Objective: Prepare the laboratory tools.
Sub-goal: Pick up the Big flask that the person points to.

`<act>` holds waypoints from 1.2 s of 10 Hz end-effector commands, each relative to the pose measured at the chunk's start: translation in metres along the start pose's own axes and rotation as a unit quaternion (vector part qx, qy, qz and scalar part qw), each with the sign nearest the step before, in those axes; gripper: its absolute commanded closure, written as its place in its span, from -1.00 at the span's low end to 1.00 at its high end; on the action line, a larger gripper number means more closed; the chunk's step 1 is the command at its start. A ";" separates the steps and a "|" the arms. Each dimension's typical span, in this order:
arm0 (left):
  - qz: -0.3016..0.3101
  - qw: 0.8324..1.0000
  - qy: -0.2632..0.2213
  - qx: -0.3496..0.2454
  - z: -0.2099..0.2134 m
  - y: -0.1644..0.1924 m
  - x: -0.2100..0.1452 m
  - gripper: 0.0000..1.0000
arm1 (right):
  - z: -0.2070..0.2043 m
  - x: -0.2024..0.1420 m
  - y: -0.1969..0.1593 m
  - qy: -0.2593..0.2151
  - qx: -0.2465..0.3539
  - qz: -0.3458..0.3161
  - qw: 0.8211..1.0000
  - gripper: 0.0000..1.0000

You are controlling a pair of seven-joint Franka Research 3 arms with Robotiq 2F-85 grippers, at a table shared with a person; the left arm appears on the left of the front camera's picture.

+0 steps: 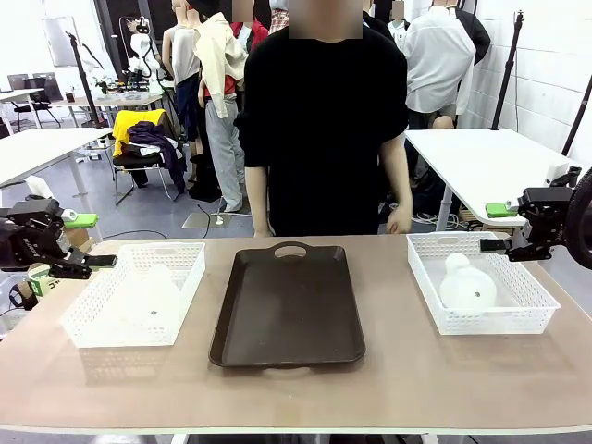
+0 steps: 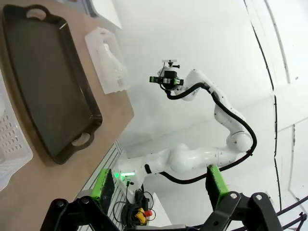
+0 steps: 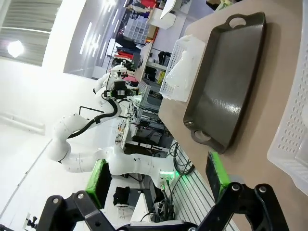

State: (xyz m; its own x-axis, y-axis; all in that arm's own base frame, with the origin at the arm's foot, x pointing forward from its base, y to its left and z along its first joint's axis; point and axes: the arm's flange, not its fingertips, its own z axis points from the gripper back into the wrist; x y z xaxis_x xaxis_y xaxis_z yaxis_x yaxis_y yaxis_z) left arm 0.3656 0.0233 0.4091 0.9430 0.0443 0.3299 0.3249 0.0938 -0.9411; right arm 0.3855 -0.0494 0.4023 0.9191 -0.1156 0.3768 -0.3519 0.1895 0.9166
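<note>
Two frosted-white conical flasks lie in white mesh baskets. One flask (image 1: 159,294) is in the left basket (image 1: 92,310), also seen in the right wrist view as the flask (image 3: 182,70). The other flask (image 1: 465,282) is in the right basket (image 1: 523,319), seen in the left wrist view as the flask (image 2: 110,60). My left gripper (image 1: 60,250) hovers open at the table's left edge, just outside its basket. My right gripper (image 1: 499,228) hangs open above the right basket's far corner. In both wrist views the left gripper (image 2: 161,187) and the right gripper (image 3: 157,180) hold nothing.
A dark brown tray (image 1: 287,310) lies bare in the table's middle between the baskets. A person in black stands at the far edge, one hand (image 1: 400,220) near the table. Bare tabletop runs along the near edge.
</note>
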 end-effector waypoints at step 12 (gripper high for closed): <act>-0.001 1.000 0.005 -0.011 0.001 -0.005 -0.004 -1.00 | -0.001 0.000 0.000 0.003 0.002 0.000 1.000 -1.00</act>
State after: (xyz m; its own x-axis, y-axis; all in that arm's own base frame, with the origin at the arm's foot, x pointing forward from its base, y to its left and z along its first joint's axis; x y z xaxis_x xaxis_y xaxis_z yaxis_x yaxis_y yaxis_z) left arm 0.3632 0.0229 0.4106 0.9438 0.0357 0.3285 0.3251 0.0782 -0.9424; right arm 0.3855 -0.0484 0.4023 0.9198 -0.1119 0.3762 -0.3514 0.1921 0.9163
